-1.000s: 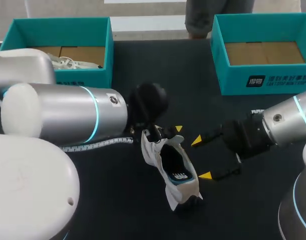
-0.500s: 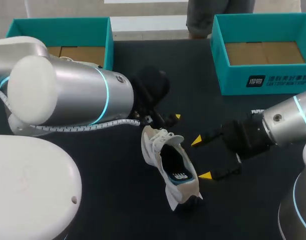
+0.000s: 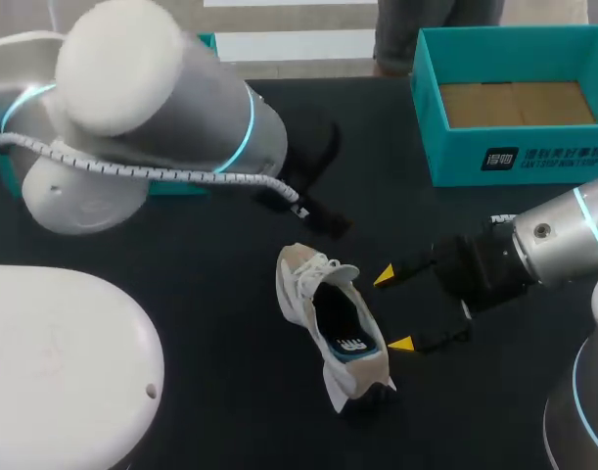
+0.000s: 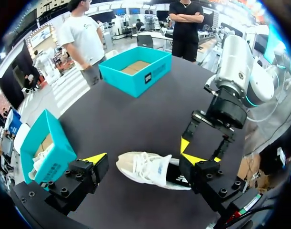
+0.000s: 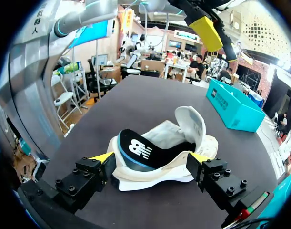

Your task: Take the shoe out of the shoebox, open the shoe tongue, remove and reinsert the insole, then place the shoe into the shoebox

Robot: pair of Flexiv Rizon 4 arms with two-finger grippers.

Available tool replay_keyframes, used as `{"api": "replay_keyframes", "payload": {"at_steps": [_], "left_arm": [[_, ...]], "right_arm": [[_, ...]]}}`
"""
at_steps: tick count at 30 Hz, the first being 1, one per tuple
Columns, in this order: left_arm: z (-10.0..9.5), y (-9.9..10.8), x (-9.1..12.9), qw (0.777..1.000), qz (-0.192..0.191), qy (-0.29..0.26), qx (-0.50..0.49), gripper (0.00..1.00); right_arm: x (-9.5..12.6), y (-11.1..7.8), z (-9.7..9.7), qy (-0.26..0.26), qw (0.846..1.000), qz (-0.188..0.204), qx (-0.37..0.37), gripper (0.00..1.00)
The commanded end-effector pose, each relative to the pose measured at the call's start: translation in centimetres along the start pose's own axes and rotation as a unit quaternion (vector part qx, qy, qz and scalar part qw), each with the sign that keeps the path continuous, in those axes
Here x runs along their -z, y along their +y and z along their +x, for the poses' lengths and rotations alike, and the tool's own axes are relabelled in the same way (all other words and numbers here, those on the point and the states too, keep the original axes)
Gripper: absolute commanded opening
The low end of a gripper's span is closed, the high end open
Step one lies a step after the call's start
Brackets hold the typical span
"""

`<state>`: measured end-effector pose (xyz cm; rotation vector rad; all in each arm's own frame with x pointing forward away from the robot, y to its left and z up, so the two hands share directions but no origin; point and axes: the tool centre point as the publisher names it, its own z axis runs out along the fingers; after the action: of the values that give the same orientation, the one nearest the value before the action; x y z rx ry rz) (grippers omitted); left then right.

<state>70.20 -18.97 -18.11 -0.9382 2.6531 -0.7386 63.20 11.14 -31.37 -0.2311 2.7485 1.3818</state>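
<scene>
A white and beige shoe (image 3: 330, 318) lies on the black table with its laces facing my left side. Its tongue is folded back, and a black insole (image 5: 135, 151) with a white logo shows in the opening. My right gripper (image 3: 391, 309) is open above the table, its yellow fingertips on either side of the shoe's heel end (image 5: 157, 174). My left gripper (image 4: 145, 160) hangs open well above the shoe (image 4: 145, 168), touching nothing. In the head view it shows only as dark fingers (image 3: 318, 215) behind the shoe.
An empty teal shoebox (image 3: 426, 117) stands at the back right. A second teal box (image 4: 50, 143), holding another white shoe, stands at the back left and is mostly hidden behind my left arm (image 3: 152, 108) in the head view.
My left gripper has mostly turned in place, well above the shoe. The shoe and my right gripper have stayed put.
</scene>
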Motion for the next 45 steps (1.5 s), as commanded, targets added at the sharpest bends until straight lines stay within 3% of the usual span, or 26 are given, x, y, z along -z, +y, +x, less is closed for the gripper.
{"api": "replay_keyframes", "payload": {"at_steps": [1, 3, 4, 10, 14, 19, 23, 24, 25, 26, 28, 29, 30, 34, 39, 42, 45], "left_arm": [[-0.7, -0.5, 0.4, 0.995, -0.101, 0.021, -0.009, 1.00], [-0.8, -0.4, 0.6, 0.992, -0.126, 0.026, -0.014, 1.00], [-0.8, -0.4, 0.7, 0.987, -0.157, 0.020, -0.017, 1.00], [-1.3, -0.3, 1.2, 0.976, -0.206, 0.030, -0.062, 1.00], [-0.9, -0.7, 1.4, 0.973, -0.197, 0.047, -0.111, 1.00], [-1.6, -0.7, 1.2, 0.962, -0.213, 0.073, -0.152, 1.00], [-1.6, -1.0, 1.2, 0.953, -0.178, 0.093, -0.226, 0.99], [-1.6, -1.0, 1.4, 0.954, -0.167, 0.099, -0.229, 0.82], [-1.8, -0.9, 1.3, 0.947, -0.170, 0.107, -0.250, 0.72], [-1.7, -1.0, 1.4, 0.944, -0.136, 0.112, -0.280, 0.47], [-1.6, -1.1, 1.5, 0.928, -0.125, 0.130, -0.327, 0.15], [-1.5, -1.2, 1.7, 0.921, -0.098, 0.148, -0.347, 0.00], [-1.2, -1.4, 1.6, 0.906, -0.107, 0.160, -0.376, 0.00], [-0.6, -1.7, 1.6, 0.869, -0.075, 0.193, -0.449, 0.00], [0.2, -2.4, 1.3, 0.820, -0.078, 0.225, -0.521, 0.00], [0.8, -3.2, 1.2, 0.797, -0.088, 0.239, -0.548, 0.00], [1.1, -3.4, 1.2, 0.793, -0.092, 0.240, -0.552, 0.00]], "right_arm": [[-0.1, 0.1, 0.0, 0.000, 1.000, 0.003, -0.001, 1.00], [-0.1, 0.1, 0.0, 0.000, 1.000, 0.003, -0.001, 1.00], [-0.1, 0.1, 0.0, 0.000, 1.000, 0.003, -0.001, 1.00], [-0.1, 0.1, 0.0, 0.000, 1.000, 0.003, -0.001, 1.00], [-0.1, 0.1, 0.0, 0.000, 1.000, 0.003, -0.001, 1.00], [-0.1, 0.1, 0.0, 0.000, 1.000, 0.003, -0.001, 1.00], [-0.1, 0.1, 0.0, 0.000, 1.000, 0.003, -0.001, 1.00], [-0.1, 0.1, 0.0, 0.000, 1.000, 0.003, -0.001, 1.00], [-0.1, 0.1, 0.0, 0.000, 1.000, 0.003, -0.001, 1.00], [-0.1, 0.1, 0.0, 0.000, 1.000, 0.003, -0.001, 1.00], [-0.1, 0.1, 0.0, 0.000, 1.000, 0.003, -0.001, 1.00], [-0.1, 0.1, 0.0, 0.000, 1.000, 0.003, -0.001, 1.00], [-0.1, 0.1, 0.0, 0.000, 1.000, 0.003, -0.001, 1.00], [-0.1, 0.1, 0.0, 0.000, 1.000, 0.003, -0.001, 1.00], [-0.1, 0.1, 0.0, 0.000, 1.000, 0.003, -0.001, 1.00], [-0.1, 0.1, 0.0, 0.000, 1.000, 0.003, -0.001, 1.00], [-0.1, 0.1, 0.0, 0.000, 1.000, 0.003, -0.001, 1.00]]}}
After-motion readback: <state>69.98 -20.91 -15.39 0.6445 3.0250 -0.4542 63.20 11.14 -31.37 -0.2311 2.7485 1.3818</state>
